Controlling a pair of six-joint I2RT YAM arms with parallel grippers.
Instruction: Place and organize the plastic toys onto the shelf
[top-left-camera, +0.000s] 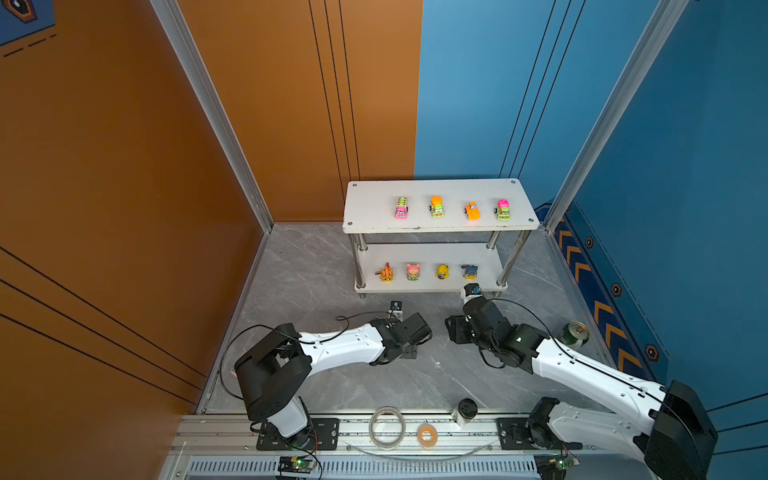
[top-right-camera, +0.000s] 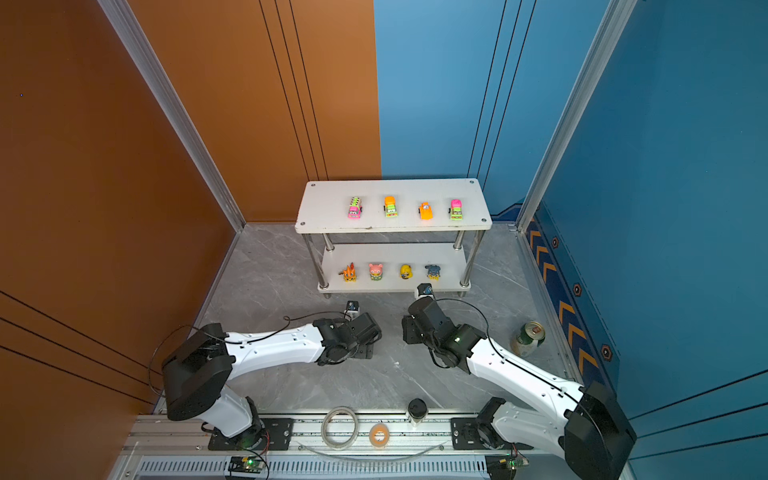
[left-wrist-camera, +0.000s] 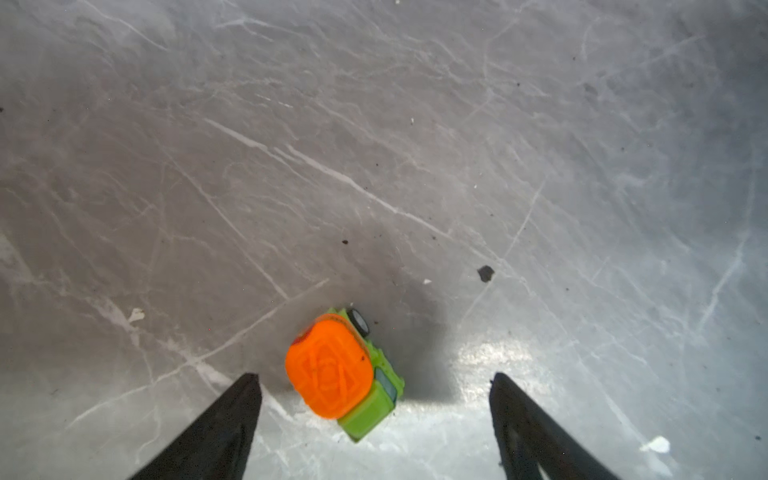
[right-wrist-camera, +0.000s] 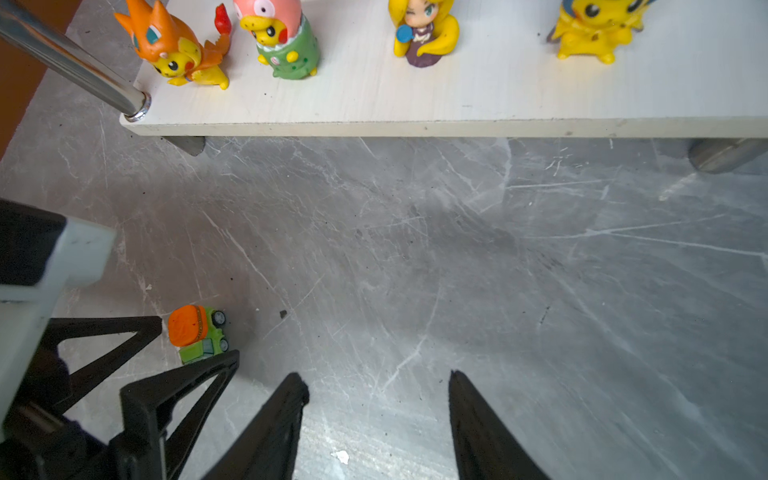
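A toy car with an orange top and lime green body (left-wrist-camera: 340, 370) lies tilted on the grey floor. My left gripper (left-wrist-camera: 375, 376) hangs open over it, and neither finger touches the car. In both top views that gripper (top-left-camera: 409, 351) hides the car. My right gripper (right-wrist-camera: 376, 375) is open and empty just to the right, in front of the shelf (top-left-camera: 365, 208). Several cars, such as an orange one (top-left-camera: 472, 211), stand in a row on the top board. Several figurines, such as a pink one (top-left-camera: 413, 272), line the lower board (right-wrist-camera: 498, 95).
A green drinks can (top-left-camera: 573, 333) stands upright by the right wall. Two tape rolls (top-left-camera: 387, 428) (top-left-camera: 427, 435) and a small black-capped cylinder (top-left-camera: 466, 410) sit on the front rail. Orange and blue walls close in the floor.
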